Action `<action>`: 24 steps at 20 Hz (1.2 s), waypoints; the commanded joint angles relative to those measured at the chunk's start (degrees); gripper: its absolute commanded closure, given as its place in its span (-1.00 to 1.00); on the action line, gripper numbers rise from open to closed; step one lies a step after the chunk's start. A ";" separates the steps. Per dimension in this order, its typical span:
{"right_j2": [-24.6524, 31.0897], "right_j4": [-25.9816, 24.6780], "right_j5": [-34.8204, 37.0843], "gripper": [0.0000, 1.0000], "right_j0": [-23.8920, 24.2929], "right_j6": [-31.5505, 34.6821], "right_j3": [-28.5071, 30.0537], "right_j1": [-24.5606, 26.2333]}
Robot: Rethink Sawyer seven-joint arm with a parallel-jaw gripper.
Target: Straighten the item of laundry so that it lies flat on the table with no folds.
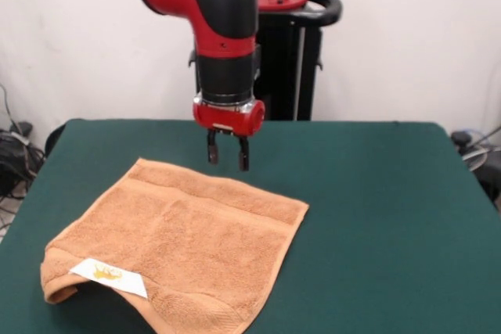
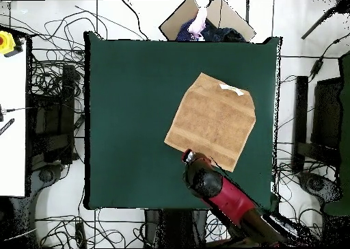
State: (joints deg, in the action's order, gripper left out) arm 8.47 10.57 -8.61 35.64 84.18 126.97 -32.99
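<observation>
The item of laundry (image 1: 184, 244), an orange-tan towel, lies spread on the green table (image 1: 376, 217), and its near-left corner is curled over, showing a white label (image 1: 108, 276) with yellow print. My gripper (image 1: 228, 154) hangs open just above the towel's far edge, with nothing between its fingers. From overhead the towel (image 2: 212, 120) sits right of the table's (image 2: 130, 116) middle, with the label (image 2: 231, 89) at its top edge. There the arm covers the towel's lower edge and hides the gripper's fingers.
An open cardboard box (image 2: 205, 20) with cloth inside stands just beyond the table's top edge in the overhead view. Cables lie on the floor around the table. A white bench (image 2: 12, 116) is at the left.
</observation>
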 commanded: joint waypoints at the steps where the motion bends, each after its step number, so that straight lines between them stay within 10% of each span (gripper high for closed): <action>1: -0.20 1.48 1.10 -1.00 0.00 11.18 -7.26 1.05; 15: -3.28 2.12 4.09 -1.00 -0.67 8.65 -13.74 2.35; 24: -13.20 3.72 22.74 -1.00 -9.09 6.79 -20.48 7.81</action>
State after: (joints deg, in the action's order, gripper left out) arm -0.90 11.81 1.44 29.92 84.18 114.86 -30.47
